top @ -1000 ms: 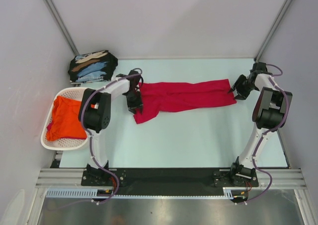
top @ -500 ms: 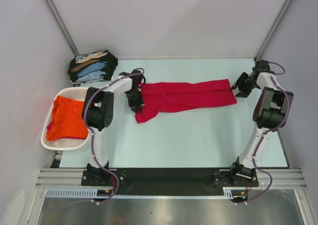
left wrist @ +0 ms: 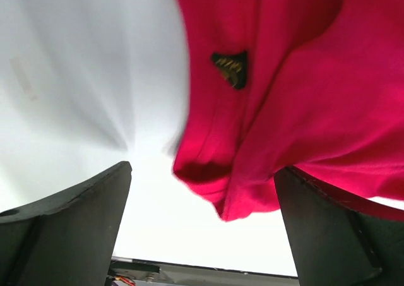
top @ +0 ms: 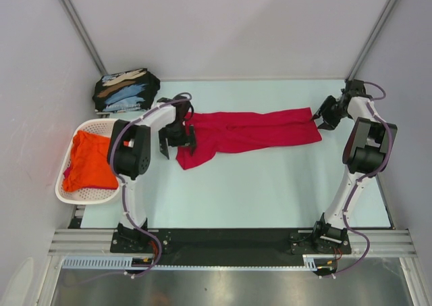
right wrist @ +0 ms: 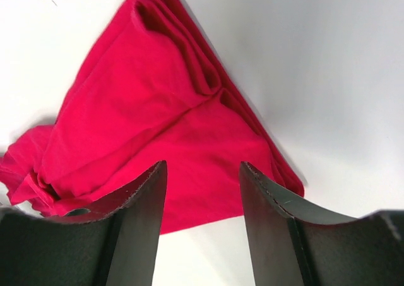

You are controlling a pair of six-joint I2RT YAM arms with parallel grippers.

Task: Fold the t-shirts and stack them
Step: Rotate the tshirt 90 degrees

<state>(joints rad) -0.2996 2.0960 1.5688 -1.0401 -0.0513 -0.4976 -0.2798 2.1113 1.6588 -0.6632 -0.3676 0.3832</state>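
Crimson t-shirt (top: 250, 132) lies stretched across mid-frame — we see the left gripper (top: 177, 138) spread wide at its left end, the right gripper (top: 318, 114) partly open at its right end, neither gripping cloth.

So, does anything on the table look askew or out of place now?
Yes. The red t-shirt lies as a long, rumpled band across the table, its left end bunched and skewed nearer. The orange t-shirt is heaped in the basket.
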